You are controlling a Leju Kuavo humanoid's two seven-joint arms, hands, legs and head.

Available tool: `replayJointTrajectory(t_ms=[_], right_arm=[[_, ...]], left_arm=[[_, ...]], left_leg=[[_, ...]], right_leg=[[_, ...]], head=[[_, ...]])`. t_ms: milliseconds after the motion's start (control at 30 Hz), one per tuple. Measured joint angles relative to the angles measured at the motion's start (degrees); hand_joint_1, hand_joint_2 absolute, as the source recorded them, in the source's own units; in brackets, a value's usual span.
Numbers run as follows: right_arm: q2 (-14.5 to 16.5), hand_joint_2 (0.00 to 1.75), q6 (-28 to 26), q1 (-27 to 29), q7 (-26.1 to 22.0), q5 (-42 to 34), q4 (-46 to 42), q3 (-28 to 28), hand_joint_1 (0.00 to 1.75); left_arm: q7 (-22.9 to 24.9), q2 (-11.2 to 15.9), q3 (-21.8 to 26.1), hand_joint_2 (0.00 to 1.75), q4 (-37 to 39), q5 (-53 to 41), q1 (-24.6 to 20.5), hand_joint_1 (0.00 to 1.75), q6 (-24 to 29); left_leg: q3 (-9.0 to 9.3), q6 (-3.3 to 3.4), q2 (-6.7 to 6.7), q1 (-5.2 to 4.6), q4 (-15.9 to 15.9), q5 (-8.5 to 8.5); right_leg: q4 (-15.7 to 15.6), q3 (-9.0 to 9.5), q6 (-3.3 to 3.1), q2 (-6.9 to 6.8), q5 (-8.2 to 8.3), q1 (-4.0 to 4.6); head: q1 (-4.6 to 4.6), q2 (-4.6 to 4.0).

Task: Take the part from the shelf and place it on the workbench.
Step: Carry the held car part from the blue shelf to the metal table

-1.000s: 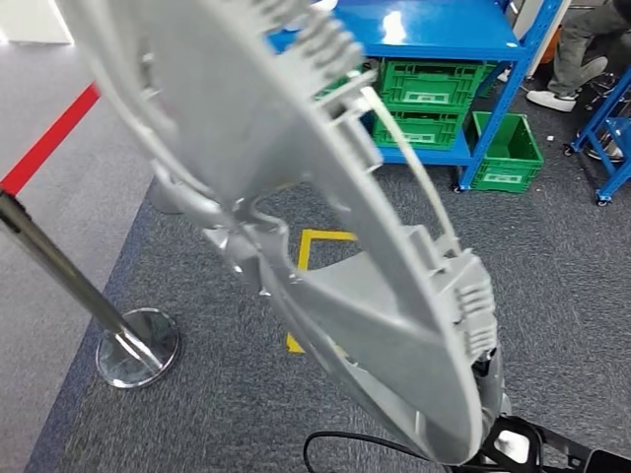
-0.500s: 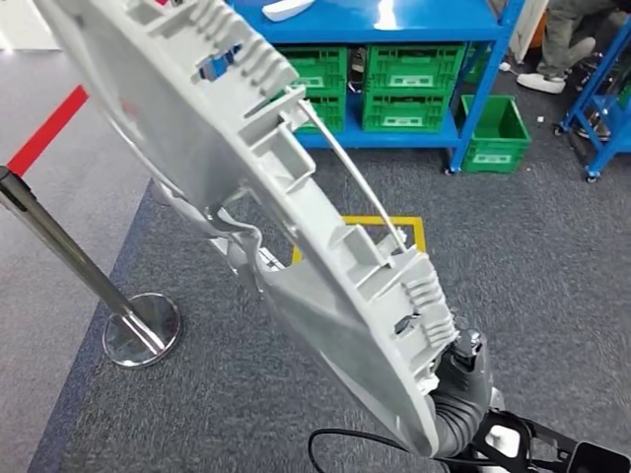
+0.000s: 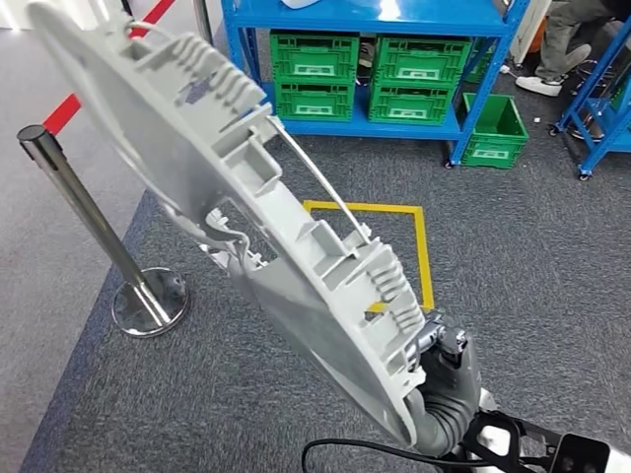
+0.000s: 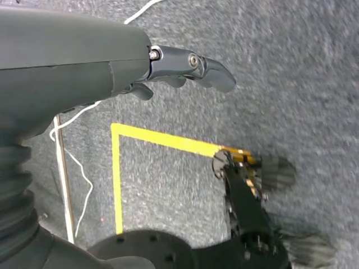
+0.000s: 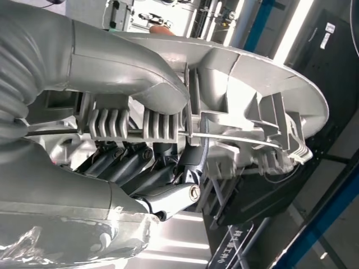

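One large grey part [image 3: 245, 227] fills your head view, held aloft at a slant over the carpeted floor [image 3: 535, 266]. Your right hand [image 3: 447, 379] grasps its lower end, thumb [image 5: 127, 73] over the ribbed edge and fingers [image 5: 139, 168] curled beneath. Your left hand [image 4: 169, 64] hangs free above the floor, fingers extended and holding nothing.

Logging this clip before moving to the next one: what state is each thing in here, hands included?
Large grey ribbed plastic part: lifted, tilted, carried over the carpet.
Right hand: grips the part's lower end.
Left hand: holds nothing, fingers extended.
Green plastic crates: stacked on the blue metal shelf's lower level.
Green crate beside the shelf: on the floor, open-topped.
Chrome barrier post: standing on its round base.
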Motion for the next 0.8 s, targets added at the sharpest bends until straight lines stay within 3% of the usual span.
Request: replayJointTrajectory(t_ms=[33,67,100,133,200,267,333,400,467,533,567,600,667,733,800], right_arm=[[-0.05,1.75,-0.11,0.09,-0.06,0.09,-0.01,0.00,1.75],[-0.10,1.75,-0.26,0.21,-0.11,0.20,-0.02,0.00,1.75],[-0.14,1.75,-0.40,0.34,-0.16,0.32,-0.03,-0.01,1.75],[-0.16,1.75,-0.59,0.45,-0.25,0.45,-0.05,-0.02,1.75],[-0.18,1.75,-1.03,0.51,-0.48,0.78,-0.16,-0.08,1.75],[-0.18,1.75,-1.39,0.57,-0.72,1.19,-0.43,-0.16,1.75],[-0.17,1.75,-1.74,0.77,-0.95,1.53,-0.67,-0.33,1.75],[-0.16,1.75,-2.24,1.09,-1.18,1.85,-0.85,-0.56,1.75],[-0.15,1.75,-2.80,1.48,-1.50,2.24,-1.15,-0.84,1.75],[-0.14,1.75,-3.22,1.91,-1.88,2.69,-1.56,-1.26,1.75],[-0.14,1.75,-3.36,2.13,-1.98,2.91,-1.73,-1.46,1.75],[-0.14,1.75,-3.48,2.32,-2.02,3.12,-1.84,-1.65,1.75],[-0.14,1.75,-3.68,2.56,-2.02,3.47,-1.98,-1.92,1.75],[-0.12,1.75,-4.05,2.69,-2.02,4.08,-2.29,-2.08,1.75],[-0.04,1.75,-4.54,2.81,-2.06,4.88,-2.75,-2.21,1.75]], left_arm=[[0.00,0.03,-0.01,1.75,0.00,-0.02,0.00,0.00,0.00],[0.00,0.03,-0.01,1.75,0.00,-0.04,0.02,0.00,0.00],[0.00,0.02,-0.02,1.75,0.00,-0.07,0.05,0.00,0.00],[0.00,-0.01,-0.02,1.75,0.00,-0.10,0.08,0.00,0.00],[0.00,-0.12,-0.03,1.75,0.00,-0.17,0.09,0.00,0.00],[0.00,-0.25,-0.05,1.75,0.00,-0.23,0.09,0.00,0.00],[0.00,-0.31,-0.07,1.75,0.00,-0.32,0.10,0.00,0.00],[-0.01,-0.30,-0.08,1.75,0.00,-0.42,0.19,0.00,0.00],[-0.06,-0.40,-0.10,1.75,0.00,-0.56,0.34,0.00,-0.03],[-0.16,-0.56,-0.15,1.75,0.00,-0.68,0.34,0.00,-0.06],[-0.20,-0.60,-0.17,1.75,0.00,-0.71,0.31,0.00,-0.07],[-0.22,-0.62,-0.19,1.75,0.00,-0.71,0.28,0.00,-0.07],[-0.22,-0.64,-0.22,1.75,0.00,-0.71,0.25,0.00,-0.07],[-0.26,-0.73,-0.27,1.75,0.00,-0.71,0.10,0.00,-0.09],[-0.34,-0.86,-0.30,1.75,-0.01,-0.71,-0.18,0.00,-0.10]], left_leg=[[-0.81,0.14,0.00,-0.06,0.03,0.70],[-1.69,0.18,-0.01,-0.14,0.07,1.40],[-2.59,0.16,-0.01,-0.22,0.13,2.10],[-3.51,0.09,-0.01,-0.27,0.22,2.77],[-5.14,-0.22,-0.03,-0.32,0.55,3.95],[-6.17,-0.73,-0.06,-0.42,0.95,4.94],[-6.59,-1.37,-0.04,-0.39,1.04,5.97],[-7.04,-2.06,-0.07,-0.23,1.15,6.17],[-8.25,-2.73,-0.14,-0.10,3.88,2.34],[-10.15,-3.28,-0.16,0.07,10.72,-3.80],[-10.83,-3.48,-0.16,0.14,14.36,-5.57],[-10.93,-3.62,-0.16,0.21,16.95,-5.99],[-8.65,-3.81,-0.16,0.38,16.83,-3.56],[-2.79,-3.92,-0.19,0.62,9.85,-1.66],[2.21,-3.32,-0.33,0.60,2.38,-2.60]], right_leg=[[4.07,-0.72,0.08,0.01,-2.65,0.00],[7.51,-1.06,0.11,0.01,-3.94,0.01],[9.55,-0.72,0.06,0.01,-3.85,0.02],[9.58,0.60,-0.05,0.02,-2.63,0.04],[3.69,6.20,-0.46,0.01,-0.28,0.13],[-4.58,12.15,-0.77,0.01,-1.04,0.35],[-7.92,13.79,-1.13,0.06,-2.01,0.62],[-7.88,12.69,-1.95,-0.01,-1.12,0.54],[-8.02,11.39,-2.80,-0.09,0.34,0.29],[-7.98,9.61,-3.11,-0.06,1.94,0.25],[-7.94,8.59,-3.07,-0.05,2.72,0.24],[-7.89,7.61,-3.01,-0.06,3.48,0.23],[-7.75,5.71,-2.76,-0.07,4.92,0.15],[-7.44,4.13,-2.27,-0.04,6.17,0.11],[-7.17,3.09,-1.61,-0.08,7.40,0.19]], head=[[0.06,0.00],[0.09,0.00],[0.10,0.00],[0.09,0.00],[0.09,0.00],[0.05,0.00],[0.15,0.00],[0.20,0.00],[-0.10,0.00],[-0.28,0.00],[-0.28,0.00],[-0.27,0.00],[-0.28,0.00],[-0.32,0.00],[-0.32,0.00]])
